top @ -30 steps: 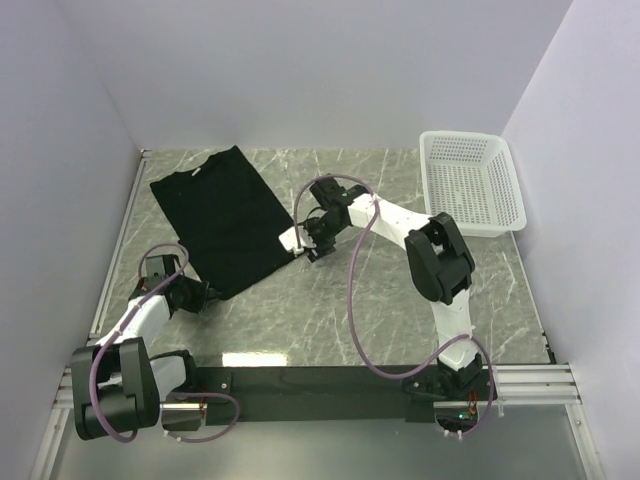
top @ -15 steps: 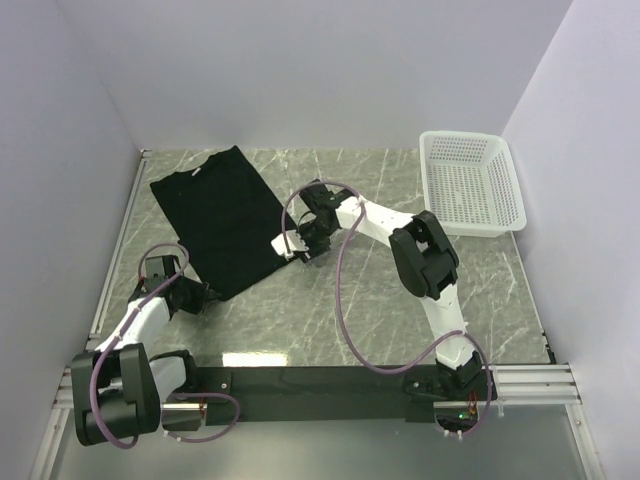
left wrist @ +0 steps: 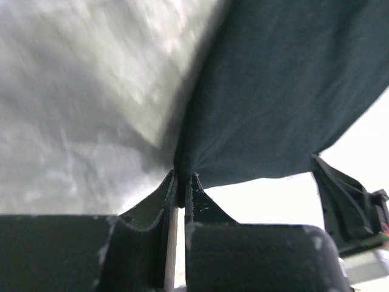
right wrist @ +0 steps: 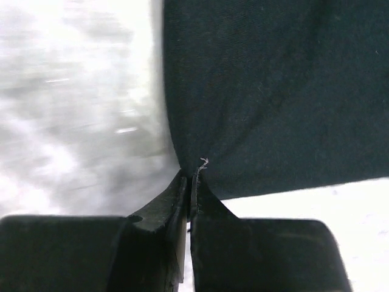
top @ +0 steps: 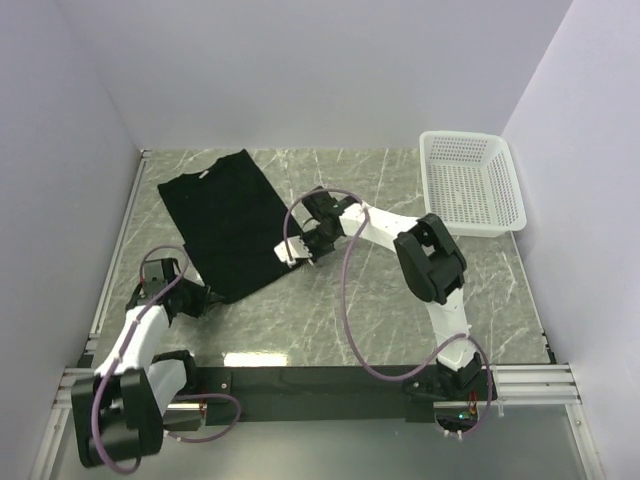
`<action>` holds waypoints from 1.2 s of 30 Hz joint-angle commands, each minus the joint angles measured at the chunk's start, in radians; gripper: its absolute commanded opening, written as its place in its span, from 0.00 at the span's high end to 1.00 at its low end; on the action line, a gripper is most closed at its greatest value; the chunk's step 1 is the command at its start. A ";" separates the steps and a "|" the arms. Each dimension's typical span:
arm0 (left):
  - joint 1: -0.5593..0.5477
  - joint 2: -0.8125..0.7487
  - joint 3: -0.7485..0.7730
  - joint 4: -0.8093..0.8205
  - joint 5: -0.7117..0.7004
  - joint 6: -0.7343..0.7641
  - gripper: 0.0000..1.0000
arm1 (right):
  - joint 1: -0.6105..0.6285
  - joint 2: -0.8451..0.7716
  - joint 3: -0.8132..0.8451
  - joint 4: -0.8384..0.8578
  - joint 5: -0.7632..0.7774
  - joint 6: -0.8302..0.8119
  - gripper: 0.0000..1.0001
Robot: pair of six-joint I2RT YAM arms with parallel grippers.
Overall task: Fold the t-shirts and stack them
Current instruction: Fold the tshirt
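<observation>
The marble table (top: 300, 310) carried the black t-shirt (top: 225, 225) spread flat toward ten o'clock and the white basket (top: 470, 185) at two o'clock. The left gripper (top: 205, 298) pinched the shirt's six o'clock hem corner. The right gripper (top: 290, 252) was clamped on its four o'clock corner, probably so both could lift the hem to fold it.

Left arm low in lower left of the top view, white forearm angled up and right, wrist bent. Left claw (top: 203, 298) pinched tight on an edge of the black t-shirt (top: 225, 215). Right arm upright from base, elbow at mid-right, forearm reaching left toward centre. Right claw (top: 291, 252) likewise clamped on cloth edge, fingertips together.
</observation>
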 commanded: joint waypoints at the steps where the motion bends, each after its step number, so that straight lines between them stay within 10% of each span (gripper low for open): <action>1: -0.016 -0.118 -0.005 -0.116 0.053 0.011 0.99 | -0.019 -0.121 -0.110 -0.086 -0.021 0.001 1.00; 19: -0.028 -0.688 0.111 -0.823 0.233 -0.064 0.99 | -0.039 -0.715 -0.574 -0.288 -0.197 0.149 1.00; 26: -0.028 -0.570 0.290 -0.770 0.212 -0.026 0.99 | -0.042 -0.806 -0.465 -0.376 -0.216 0.253 1.00; 36: -0.028 -0.246 0.431 -0.483 0.181 0.025 0.99 | -0.154 -0.522 -0.086 -0.366 -0.222 0.343 1.00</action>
